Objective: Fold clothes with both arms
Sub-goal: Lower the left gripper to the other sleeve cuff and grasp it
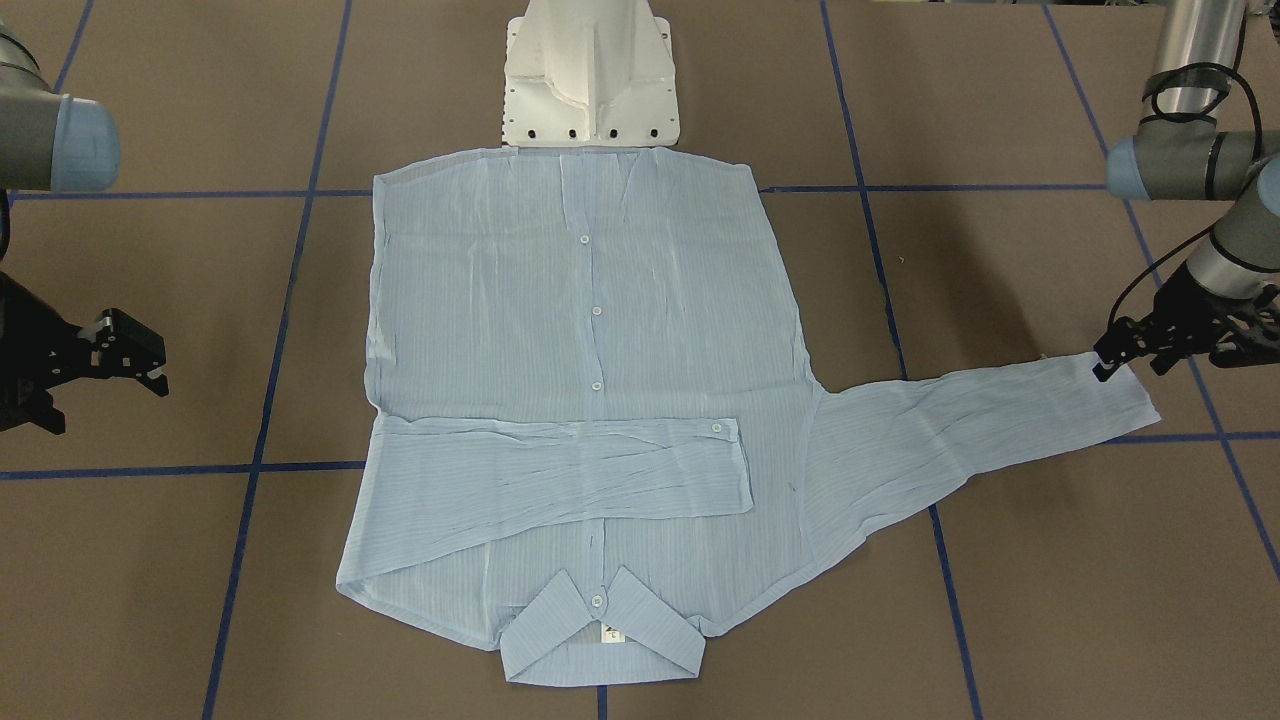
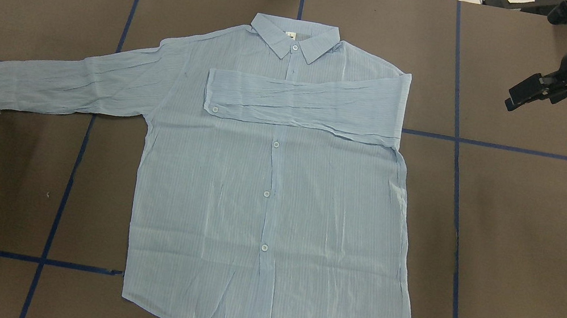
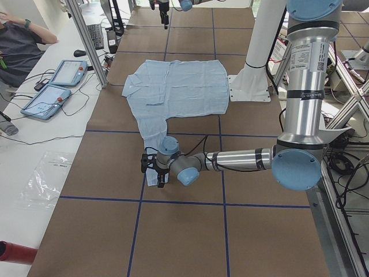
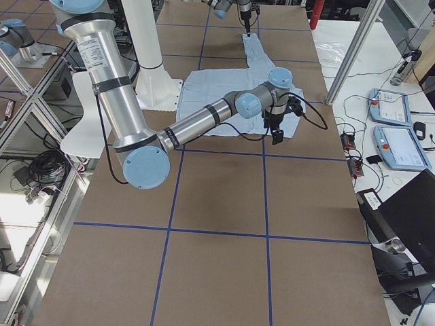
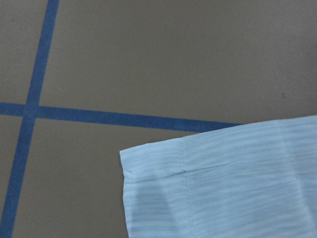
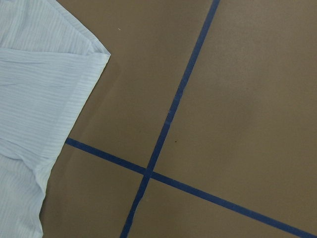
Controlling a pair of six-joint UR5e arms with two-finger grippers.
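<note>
Stretching along the tabletop (image 1: 1000, 600), the shirt's (image 1: 480, 300) unfolded sleeve (image 1: 960, 420) ends under your left gripper (image 1: 1130, 366), jaws apart over the cuff (image 1: 1125, 395). Right gripper (image 1: 135, 352): jaws apart, well clear.

— Where is the left arm (image 3: 242, 158)?
— It reaches far out to its own side, forearm low and nearly level. The wrist is bent so the left pincer (image 1: 1130, 366) points down, jaws apart.
— And the right arm (image 4: 204, 122)?
— Also extended outward. The right pincer (image 2: 525, 93) hangs clear of the surface, jaws parted.
</note>
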